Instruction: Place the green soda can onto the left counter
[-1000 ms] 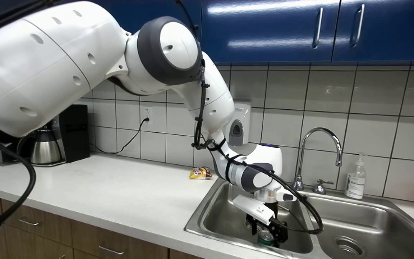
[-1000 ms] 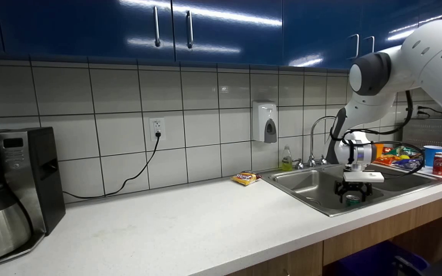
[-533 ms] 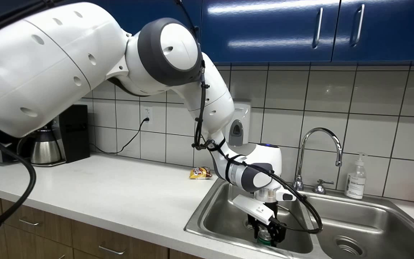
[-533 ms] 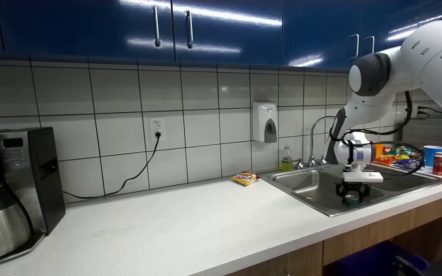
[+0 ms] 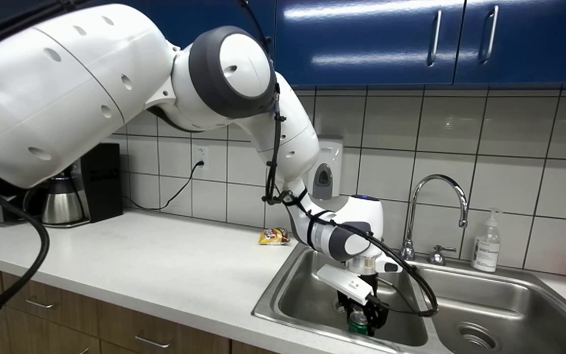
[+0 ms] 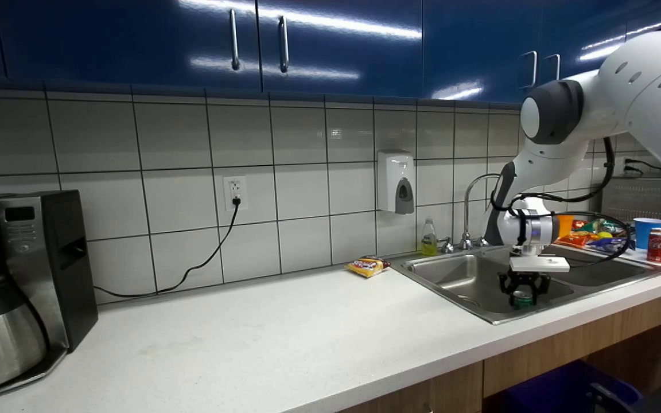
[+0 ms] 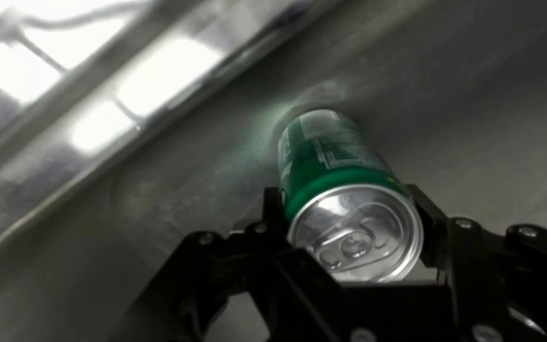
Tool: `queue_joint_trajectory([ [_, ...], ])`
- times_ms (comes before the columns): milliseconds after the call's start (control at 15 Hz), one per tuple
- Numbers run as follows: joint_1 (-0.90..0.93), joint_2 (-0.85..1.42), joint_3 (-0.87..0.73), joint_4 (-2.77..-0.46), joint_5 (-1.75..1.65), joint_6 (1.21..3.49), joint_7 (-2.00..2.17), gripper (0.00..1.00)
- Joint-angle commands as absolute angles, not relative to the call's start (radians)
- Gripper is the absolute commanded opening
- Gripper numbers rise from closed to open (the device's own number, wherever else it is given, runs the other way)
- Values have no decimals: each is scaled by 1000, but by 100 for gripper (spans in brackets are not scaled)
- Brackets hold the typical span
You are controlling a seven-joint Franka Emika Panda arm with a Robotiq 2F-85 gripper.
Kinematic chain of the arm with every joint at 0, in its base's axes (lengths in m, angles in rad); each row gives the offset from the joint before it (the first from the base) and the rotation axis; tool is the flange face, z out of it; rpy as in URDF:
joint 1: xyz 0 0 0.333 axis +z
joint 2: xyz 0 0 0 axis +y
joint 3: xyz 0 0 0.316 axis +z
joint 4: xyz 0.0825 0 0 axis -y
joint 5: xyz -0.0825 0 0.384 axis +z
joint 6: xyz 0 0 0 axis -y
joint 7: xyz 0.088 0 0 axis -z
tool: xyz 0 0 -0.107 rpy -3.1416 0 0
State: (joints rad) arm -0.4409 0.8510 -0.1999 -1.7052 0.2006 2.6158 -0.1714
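Observation:
The green soda can [image 7: 330, 152] stands in the near part of the left sink basin, its silvery top towards the wrist camera. My gripper [image 7: 349, 209] is shut on it, one black finger pressed to each side just below the rim. Both exterior views show the same grip, with the can [image 5: 358, 324] low between the black fingers. Whether its base touches the basin floor I cannot tell. The left counter [image 5: 165, 265] is the long off-white slab beside the sink, also wide in view in an exterior view [image 6: 238, 344].
A steel rim [image 5: 275, 300] borders the basin on the counter side. On the counter lie a yellow snack bag [image 5: 273, 236] near the wall and a coffee maker [image 6: 26, 287] at the far end. A faucet [image 5: 410, 216] rises behind the sink, beside a pump bottle [image 5: 487, 246].
The fingers have come together from wide apart onto the can. Gripper and can have shifted slightly to the left in both exterior views, and more of the can's green side shows.

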Motion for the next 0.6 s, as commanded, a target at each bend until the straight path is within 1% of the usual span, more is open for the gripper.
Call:
queue_joint_trajectory([
  [0,-429,809,-189,-1712,172,2611,-137,38],
  [533,-376,685,-193,-1758,156,2607,-135,38],
])
